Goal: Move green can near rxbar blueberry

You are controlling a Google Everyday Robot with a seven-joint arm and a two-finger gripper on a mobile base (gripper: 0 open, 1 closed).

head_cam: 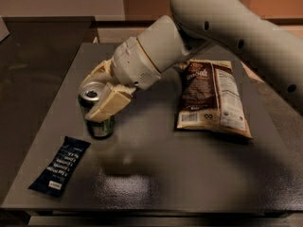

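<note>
One end effector (96, 97) clamped around green can (102, 126), near rxbar blueberry (60, 166)

**Clear lane toward the near left**

The gripper (98, 91), clasping the green can (103, 126) at left, has bare table (180, 174) between it and the rxbar blueberry (60, 166) lying nearer. The chip bag (213, 98) occupies the right; the arm (227, 27) crosses the far side.
</note>
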